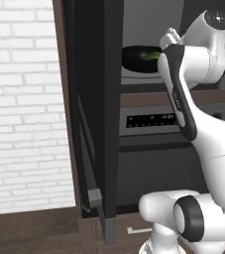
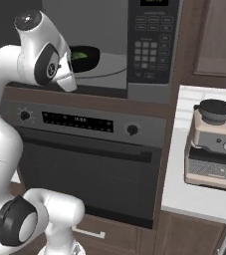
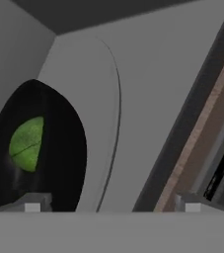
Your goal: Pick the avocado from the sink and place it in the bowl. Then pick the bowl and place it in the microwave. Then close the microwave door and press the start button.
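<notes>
The wide, shallow black bowl (image 3: 44,148) sits inside the pale grey cavity of the grey steel microwave (image 2: 149,45), on its round turntable, with the small bright green avocado (image 3: 27,143) lying in it. The hand (image 3: 112,205) stands open just at the cavity mouth: in the hand view its two finger tips are set wide apart, one at the bowl's near rim and the other over toward the cavity's edge, and nothing lies between them. So the bowl appears released and placed; the sink is nowhere in these views.

Out from the hand, the white arm crosses the front of the cavity in both base views, hiding part of the bowl. To the arm's left, the microwave door (image 1: 96,99), a wide grey-framed panel with a dark glass window, stands swung fully open. Below the cavity is the grey oven (image 2: 84,164) with its knobs and display strip; to the right, the microwave's button panel (image 2: 152,47), and farther right a beige coffee machine (image 2: 214,144) on the pale worktop (image 2: 194,199).

The step in hand looks like withdrawing. Done well, the hand should back straight out without clipping the bowl's rim, clear the opening fully, then swing round behind the door's outer face to push it shut.
</notes>
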Robot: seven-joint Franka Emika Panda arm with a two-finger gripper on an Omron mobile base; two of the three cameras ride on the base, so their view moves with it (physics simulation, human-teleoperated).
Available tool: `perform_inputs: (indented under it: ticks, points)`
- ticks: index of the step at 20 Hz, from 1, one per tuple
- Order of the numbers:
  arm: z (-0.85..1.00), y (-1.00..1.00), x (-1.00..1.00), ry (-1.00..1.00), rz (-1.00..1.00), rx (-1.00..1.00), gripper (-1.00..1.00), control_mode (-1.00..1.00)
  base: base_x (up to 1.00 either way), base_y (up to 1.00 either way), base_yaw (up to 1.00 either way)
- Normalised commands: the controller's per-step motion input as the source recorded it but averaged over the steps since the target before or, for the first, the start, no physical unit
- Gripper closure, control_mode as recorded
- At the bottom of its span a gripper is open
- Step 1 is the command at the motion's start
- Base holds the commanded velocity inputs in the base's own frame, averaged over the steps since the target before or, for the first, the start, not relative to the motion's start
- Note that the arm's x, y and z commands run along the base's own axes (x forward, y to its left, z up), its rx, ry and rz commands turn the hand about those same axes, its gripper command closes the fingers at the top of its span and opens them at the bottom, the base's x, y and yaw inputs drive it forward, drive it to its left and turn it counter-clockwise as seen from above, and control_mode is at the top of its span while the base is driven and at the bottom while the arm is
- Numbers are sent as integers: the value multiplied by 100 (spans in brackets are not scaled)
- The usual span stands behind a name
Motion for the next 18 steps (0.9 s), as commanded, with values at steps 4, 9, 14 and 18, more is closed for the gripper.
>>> perform_inputs:
  ticks: [4, 9, 14, 18]
  points:
    - [-5, -6, -23, -3, -7, -34, -100, -100, 0, 0, 0]
    - [-26, -4, -3, 0, -9, -33, -100, -100, 0, 0, 0]
    - [-14, -1, -4, -10, 0, -26, -100, -100, 0, 0, 0]
    - [-8, 0, -7, -8, 0, -30, -100, -100, 0, 0, 0]
